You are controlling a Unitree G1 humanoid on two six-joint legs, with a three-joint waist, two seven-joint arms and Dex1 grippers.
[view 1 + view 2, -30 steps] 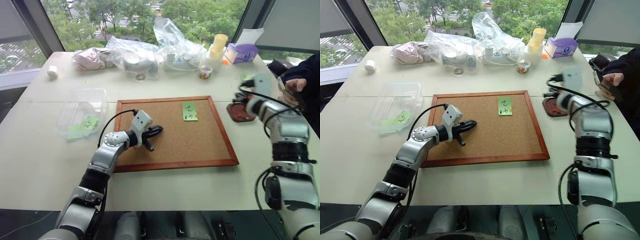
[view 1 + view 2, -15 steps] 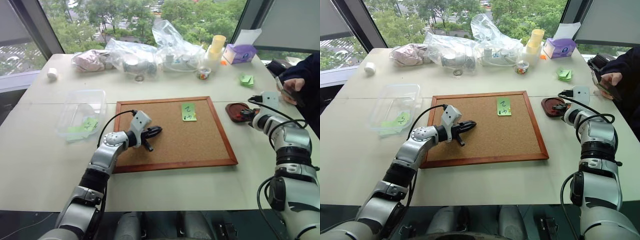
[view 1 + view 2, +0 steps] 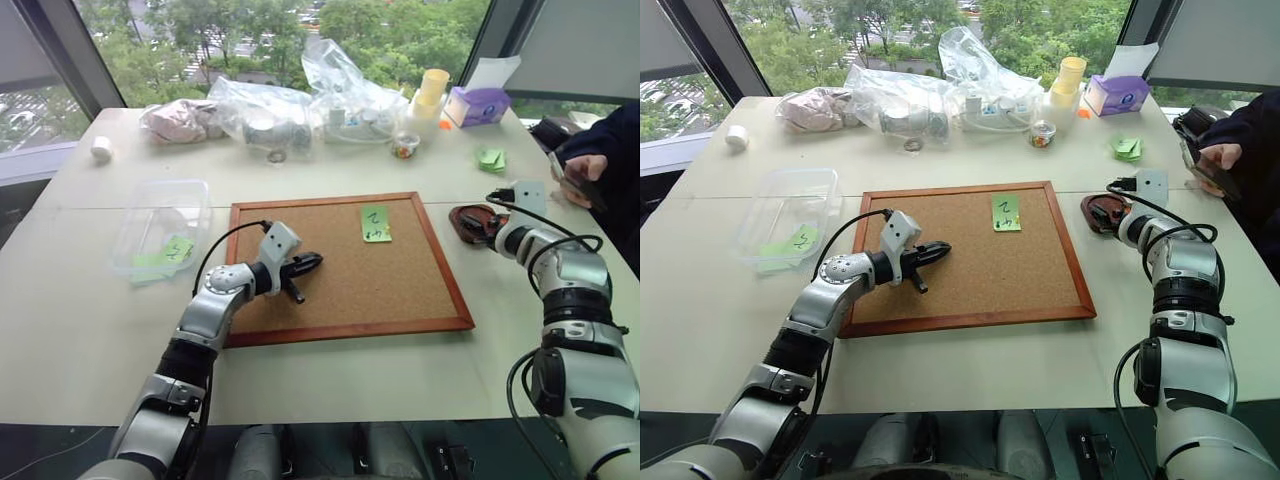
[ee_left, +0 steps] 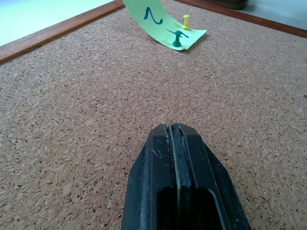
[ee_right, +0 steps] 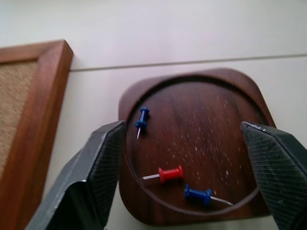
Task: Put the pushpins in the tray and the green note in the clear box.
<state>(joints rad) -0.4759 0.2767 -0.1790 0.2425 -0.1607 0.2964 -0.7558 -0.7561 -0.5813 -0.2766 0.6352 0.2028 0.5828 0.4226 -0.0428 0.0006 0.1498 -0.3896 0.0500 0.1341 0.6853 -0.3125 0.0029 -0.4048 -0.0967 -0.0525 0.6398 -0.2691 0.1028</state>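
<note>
Currently right hand (image 5: 184, 158) is over the tray (image 5: 225, 96), fingers spread wide, nothing between them. Tray sits on the desk (image 3: 350, 375) just beside the right edge of the corkboard (image 3: 345, 295). Three pushpins lie inside it: blue pin (image 5: 142, 118) near the rim, red pin (image 5: 170, 173) and a second blue pin (image 5: 197, 193) close together toward the near side.

Left hand (image 4: 173, 132) is clamped closed and empty, hovering low over the cork surface at the board's left-centre, pointing toward the green note (image 3: 376, 222).

Green note lies on the corkboard near its far edge, right of centre, one end curling up. Two pins in it: yellow pin (image 4: 186, 21) and green pin (image 4: 177, 40), both upright near the note's end.

Clear box (image 3: 160, 222) is on the desk left of the board, apart from it, with a green slip (image 3: 170, 252) inside.

A person's hand (image 3: 588, 172) is at the desk's far right edge
</note>
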